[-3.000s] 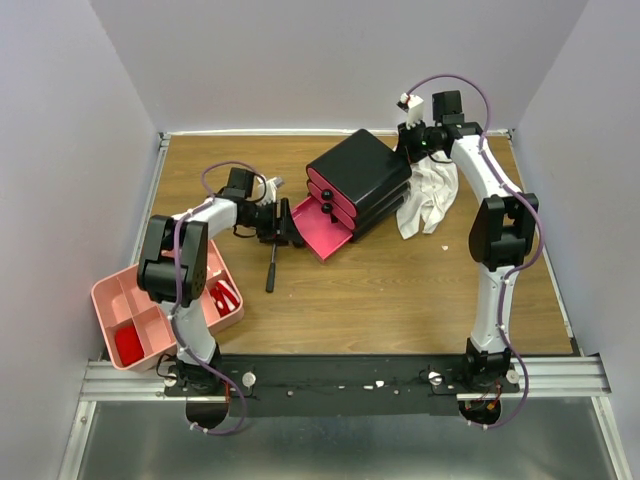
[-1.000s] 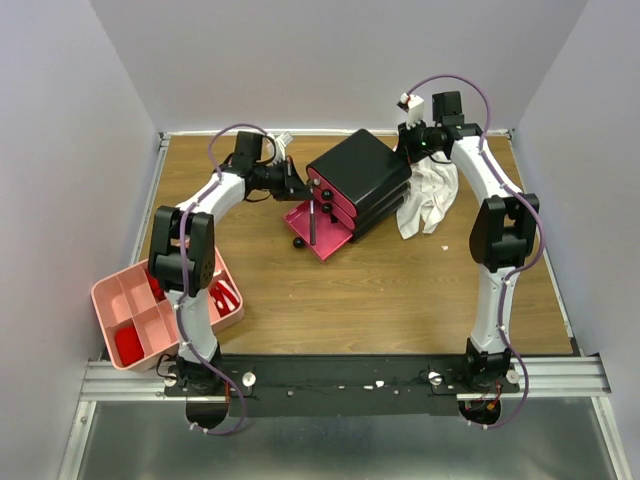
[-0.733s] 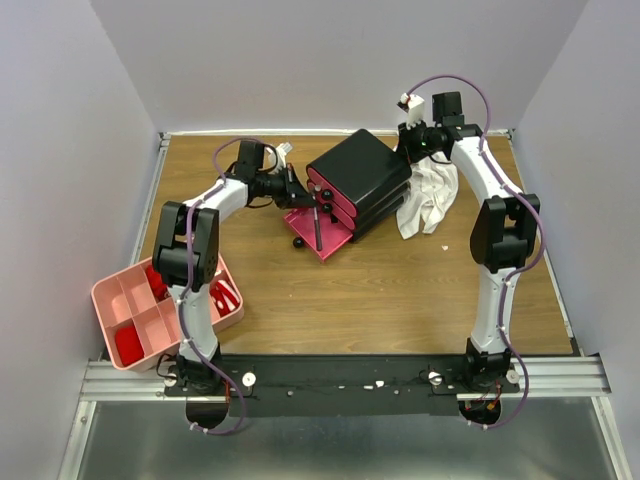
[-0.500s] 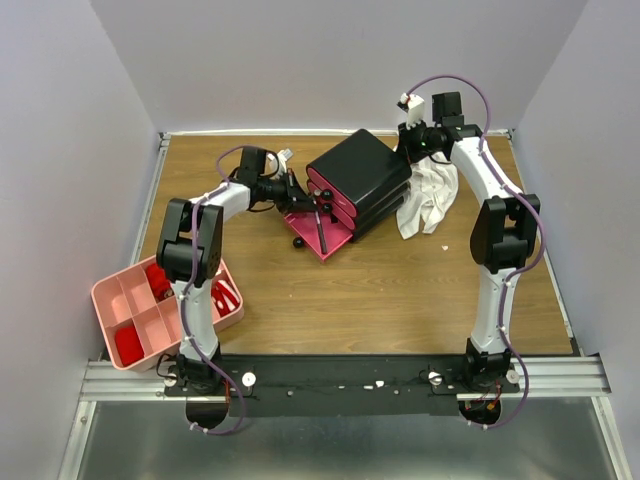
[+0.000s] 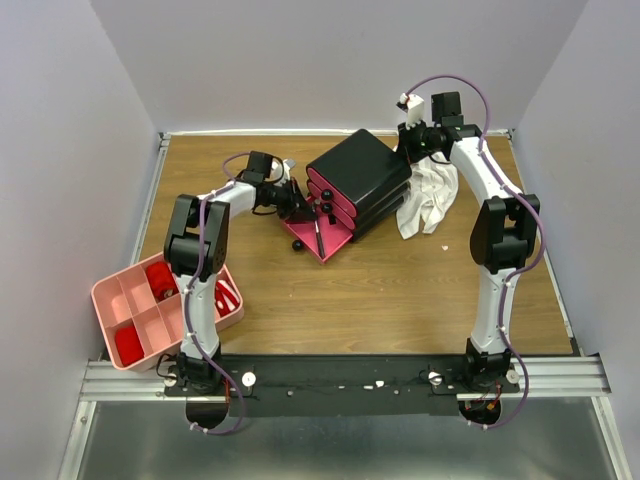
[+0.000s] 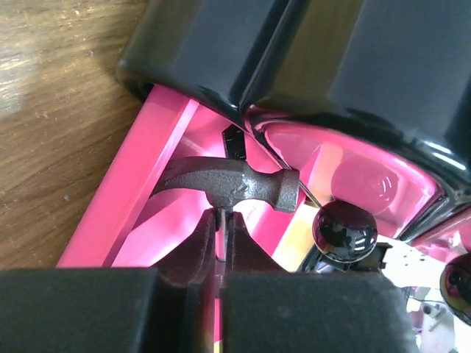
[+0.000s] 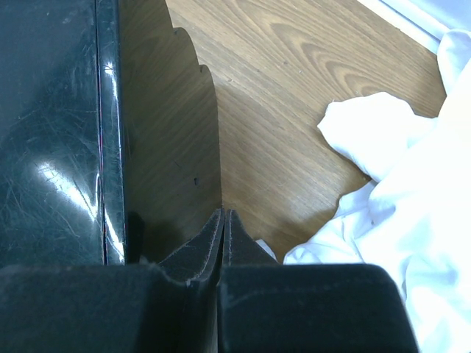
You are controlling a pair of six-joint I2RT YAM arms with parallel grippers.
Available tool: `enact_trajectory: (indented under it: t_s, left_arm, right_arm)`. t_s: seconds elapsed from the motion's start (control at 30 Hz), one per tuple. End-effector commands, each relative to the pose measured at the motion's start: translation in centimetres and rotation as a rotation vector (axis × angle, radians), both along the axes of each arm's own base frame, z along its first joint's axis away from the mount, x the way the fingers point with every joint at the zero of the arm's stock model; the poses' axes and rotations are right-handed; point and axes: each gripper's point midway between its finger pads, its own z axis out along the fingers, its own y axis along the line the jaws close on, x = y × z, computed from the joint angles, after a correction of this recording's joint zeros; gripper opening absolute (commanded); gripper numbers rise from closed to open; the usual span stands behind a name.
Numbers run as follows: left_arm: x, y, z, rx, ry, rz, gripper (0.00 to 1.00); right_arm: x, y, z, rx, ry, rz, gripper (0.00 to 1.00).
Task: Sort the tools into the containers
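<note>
The black box (image 5: 358, 172) has three magenta-pink drawers, and the lowest drawer (image 5: 333, 243) stands pulled out. My left gripper (image 5: 299, 207) is at that drawer's back left, shut on the thin neck of the black-handled hammer (image 5: 317, 236). The handle slants across the drawer. In the left wrist view the dark hammer head (image 6: 235, 184) sits just past my left gripper (image 6: 221, 220), over the pink drawer wall (image 6: 132, 198). My right gripper (image 5: 410, 140) is shut on nothing behind the box. The right wrist view has the right gripper (image 7: 223, 217) beside the black box (image 7: 51, 125).
A pale-pink tray (image 5: 100, 300) with compartments sits at the near left beside the left arm's base, with red items (image 5: 128, 343) in it. A crumpled white cloth (image 5: 425, 200) lies right of the box. Black drawer knobs (image 6: 344, 228) stick out near the hammer head.
My left gripper has lifted the hammer off the table and carried it right, over the open drawer. In the last second it has come lower and closer to the box. The right arm is still.
</note>
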Motion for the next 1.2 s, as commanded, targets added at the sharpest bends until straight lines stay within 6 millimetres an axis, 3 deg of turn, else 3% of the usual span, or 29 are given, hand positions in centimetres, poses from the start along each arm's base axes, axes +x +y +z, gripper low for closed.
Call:
enact_trajectory:
  t_s: [0.0,0.07,0.2,0.33,0.53,0.6,0.73,0.83,0.93,0.97,1.0,1.07,1.17]
  left_arm:
    - [1.4,-0.5,-0.5,0.095,-0.058,0.007,0.3]
    - [1.5,-0.5,0.3,0.103,-0.075,-0.005,0.5]
    - [1.2,0.5,1.7,0.159,-0.129,-0.047,0.59]
    - [0.1,1.9,1.7,0.186,-0.119,-0.047,0.61]
    - [0.4,2.4,1.5,0.204,-0.142,-0.034,0.61]
    - [0.5,2.2,2.2,0.184,-0.162,-0.047,0.6]
    - [1.3,1.8,6.0,0.114,-0.25,-0.052,0.6]
    - [1.4,3.5,8.3,0.123,-0.288,-0.014,0.56]
    - [0.2,7.2,7.9,0.184,-0.267,0.045,0.46]
    - [-0.9,9.0,6.4,0.222,-0.237,0.041,0.34]
    - [-1.7,9.7,5.8,0.247,-0.224,0.033,0.26]
    - [-3.6,11.2,4.2,0.298,-0.189,0.023,0.0]
    - [-5.6,11.7,2.4,0.318,-0.152,0.014,0.0]
  right_arm:
    - [-3.1,2.2,-7.0,-0.084,0.17,0.05,0.08]
    - [-3.1,2.1,-6.9,-0.088,0.165,0.052,0.08]
    - [-3.1,2.0,-6.9,-0.093,0.163,0.049,0.08]
    - [-2.9,2.3,-6.7,-0.083,0.162,0.053,0.08]
    - [-2.6,2.3,-6.5,-0.081,0.155,0.048,0.08]
    - [-2.7,2.3,-6.5,-0.082,0.154,0.051,0.08]
    - [-2.7,2.1,-6.3,-0.089,0.144,0.05,0.08]
    - [-2.6,2.0,-6.2,-0.093,0.14,0.046,0.08]
    - [-2.5,2.1,-5.8,-0.089,0.133,0.048,0.08]
    - [-2.4,2.2,-5.7,-0.087,0.131,0.048,0.08]
    - [-2.4,2.2,-5.7,-0.086,0.132,0.049,0.08]
    - [-2.4,2.3,-5.7,-0.08,0.134,0.051,0.08]
    - [-2.3,2.4,-6.1,-0.077,0.143,0.053,0.08]
